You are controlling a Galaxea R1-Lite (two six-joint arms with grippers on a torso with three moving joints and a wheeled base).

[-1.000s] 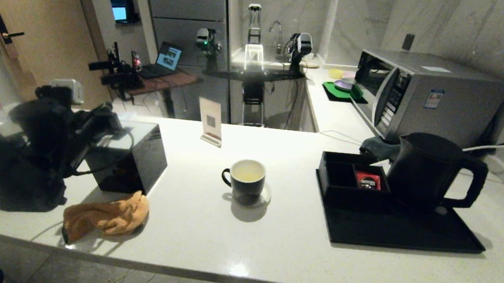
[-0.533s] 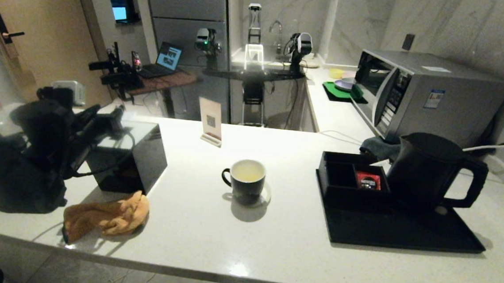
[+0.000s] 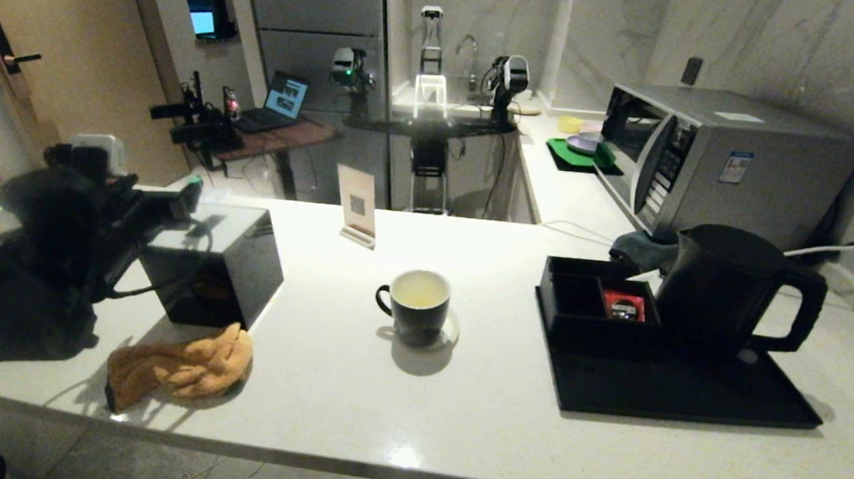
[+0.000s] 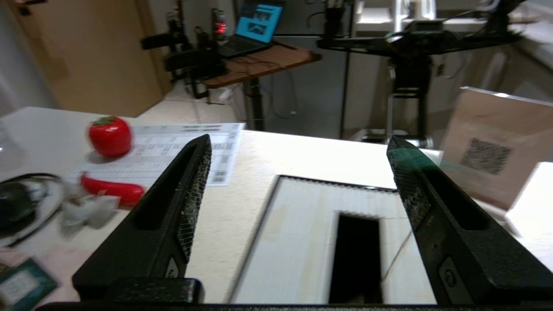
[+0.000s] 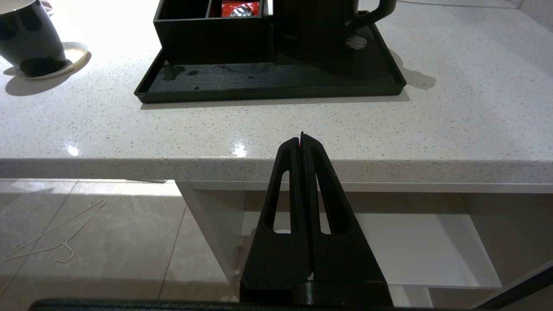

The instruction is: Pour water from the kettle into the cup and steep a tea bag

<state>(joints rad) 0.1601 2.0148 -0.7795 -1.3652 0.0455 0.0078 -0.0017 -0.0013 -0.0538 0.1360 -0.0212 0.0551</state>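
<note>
head view: pale water shows in the cup (image 3: 414,304) left of the kettle (image 3: 724,287), no tea bag visible; left gripper (image 4: 298,172) spread empty, right gripper (image 5: 302,137) closed empty.

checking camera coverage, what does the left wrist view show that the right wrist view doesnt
Only the left wrist view: the open left gripper over a black box with a pale slotted top, a red tomato-like toy, a printed sheet and a QR sign.

Only the right wrist view: the shut right gripper above counter height, the cup, kettle, black tray and red packet.

Both share: the white counter.
</note>
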